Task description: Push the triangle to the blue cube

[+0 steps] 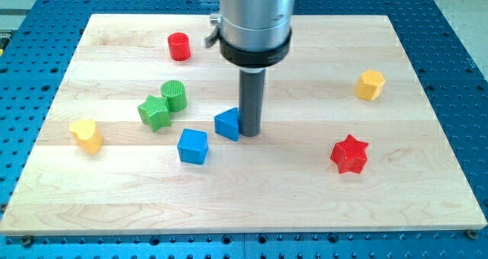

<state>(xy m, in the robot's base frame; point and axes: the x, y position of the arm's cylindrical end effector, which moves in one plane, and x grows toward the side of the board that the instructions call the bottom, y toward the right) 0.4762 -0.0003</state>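
A blue triangle block (pixel 226 124) lies near the middle of the wooden board (pixel 305 190). A blue cube (pixel 192 146) sits just down and to the left of it, a small gap between them. My tip (pixel 251 132) stands right against the triangle's right side. The dark rod rises from it into the silver arm body at the view's top.
A green star (pixel 155 112) and a green cylinder (pixel 174 95) sit together left of the triangle. A red cylinder (pixel 179 46) is at upper left, a yellow heart-like block (pixel 87 135) at far left, a yellow hexagon block (pixel 370 84) at right, a red star (pixel 350 154) at lower right.
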